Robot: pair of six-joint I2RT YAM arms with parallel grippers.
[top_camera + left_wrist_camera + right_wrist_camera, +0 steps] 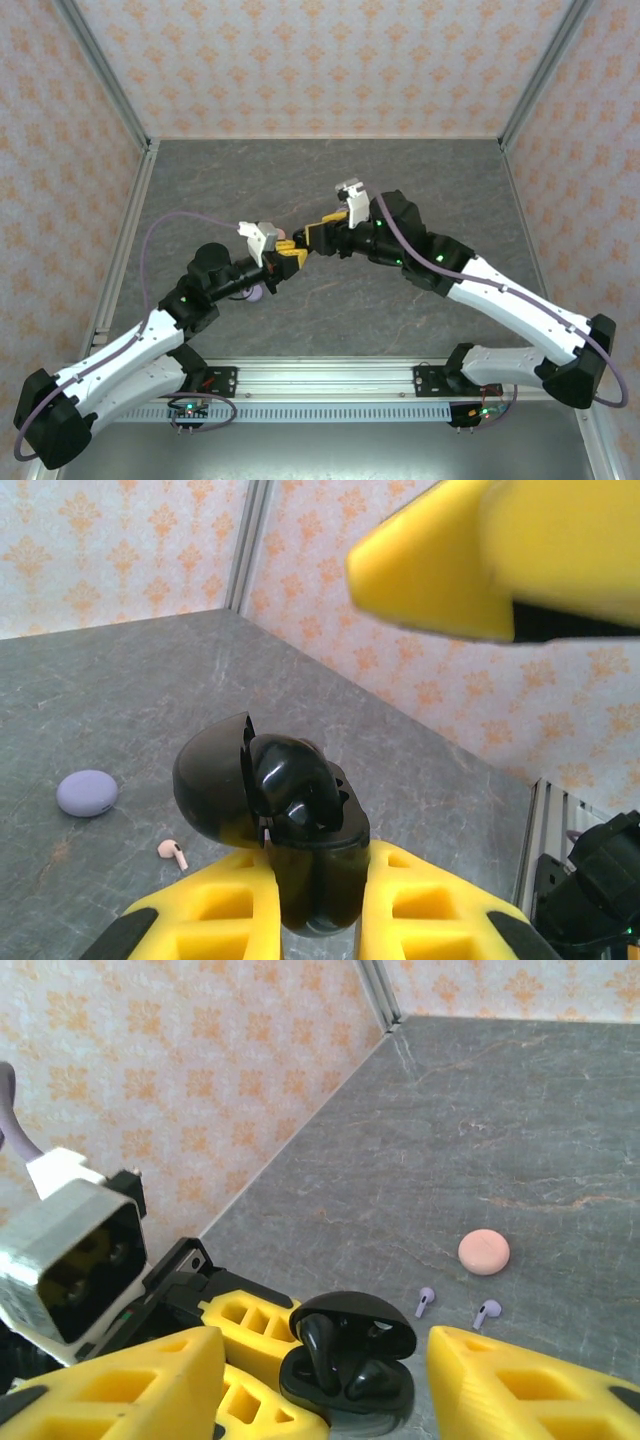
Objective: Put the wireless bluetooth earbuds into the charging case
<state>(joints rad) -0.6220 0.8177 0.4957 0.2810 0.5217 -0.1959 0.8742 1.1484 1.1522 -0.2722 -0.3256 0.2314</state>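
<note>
The black charging case (300, 830) stands with its lid tipped back, and my left gripper (318, 865) is shut on its lower body. Two black earbuds sit in the case: one stands upright (322, 1350), the other lies beside it (368, 1380). My right gripper (325, 1360) hangs open just above the case, its yellow fingers (130, 1390) spread wide to either side without touching it. In the top view both grippers (285, 255) (315, 238) meet tip to tip at mid-table. Two lavender earbuds (425, 1301) (487, 1312) and a pink earbud (173, 853) lie loose on the table.
A pink round case (484, 1252) lies shut near the lavender buds. A lavender round case (87, 792) lies shut near the pink bud and peeks out under the left arm (255, 292). Patterned walls enclose the grey table (300, 170).
</note>
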